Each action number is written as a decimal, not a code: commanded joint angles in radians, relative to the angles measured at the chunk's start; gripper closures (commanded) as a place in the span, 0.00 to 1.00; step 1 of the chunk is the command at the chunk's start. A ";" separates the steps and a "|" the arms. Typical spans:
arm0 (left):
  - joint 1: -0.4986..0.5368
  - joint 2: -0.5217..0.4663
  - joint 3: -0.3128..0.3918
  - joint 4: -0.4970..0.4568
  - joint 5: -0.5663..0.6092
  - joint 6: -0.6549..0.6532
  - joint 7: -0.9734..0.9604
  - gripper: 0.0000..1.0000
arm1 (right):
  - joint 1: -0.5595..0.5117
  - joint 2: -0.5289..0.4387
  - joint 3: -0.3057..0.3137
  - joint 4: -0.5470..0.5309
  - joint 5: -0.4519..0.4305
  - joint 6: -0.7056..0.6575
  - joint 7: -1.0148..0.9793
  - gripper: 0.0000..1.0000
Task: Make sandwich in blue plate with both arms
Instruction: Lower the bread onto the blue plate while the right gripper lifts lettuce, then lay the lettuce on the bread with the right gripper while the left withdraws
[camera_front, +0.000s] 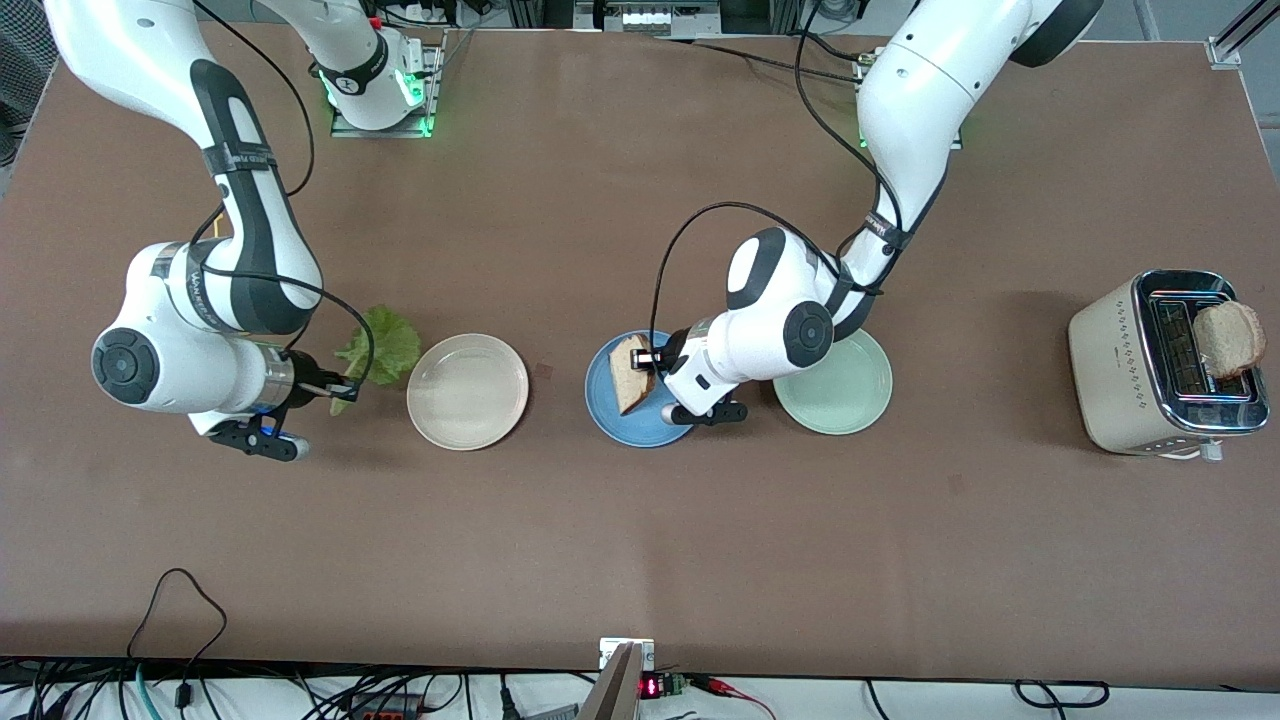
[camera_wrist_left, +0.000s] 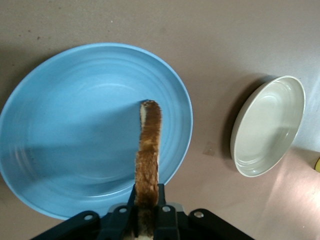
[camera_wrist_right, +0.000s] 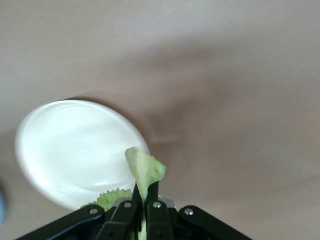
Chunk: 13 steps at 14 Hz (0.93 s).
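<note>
Two arms, glossy white jointed shells with black bands and round black joint caps. Left arm (camera_front: 800, 320): black cable looped from wrist to forearm. Right arm (camera_front: 200, 300): grey lettering on its black band, thin black cables. Bases lit green. Hands black, with silver screws (seen at the wrists).

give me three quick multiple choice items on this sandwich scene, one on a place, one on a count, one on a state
1. The second bread slice sits
A. in the toaster
B. on the cream plate
C. on the table

2. Plates on the table:
A. two
B. three
C. four

3. The left gripper holds
A. nothing
B. lettuce
C. a bread slice over the blue plate

Answers: 1 A, it sticks out of a slot. 2 B, cream, blue and mint plate. 3 C, the slice hangs edge-on between its fingers; the right gripper grips the lettuce.
</note>
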 joint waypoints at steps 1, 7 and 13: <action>-0.001 0.031 0.007 0.022 -0.010 0.002 0.039 0.00 | 0.018 0.015 -0.003 0.021 0.109 -0.027 0.110 1.00; 0.057 0.040 0.030 0.009 -0.010 -0.002 0.214 0.00 | 0.071 0.042 -0.003 0.021 0.226 -0.015 0.318 1.00; 0.081 -0.009 0.059 0.005 0.015 -0.070 0.228 0.00 | 0.135 0.068 -0.003 0.033 0.353 0.039 0.505 1.00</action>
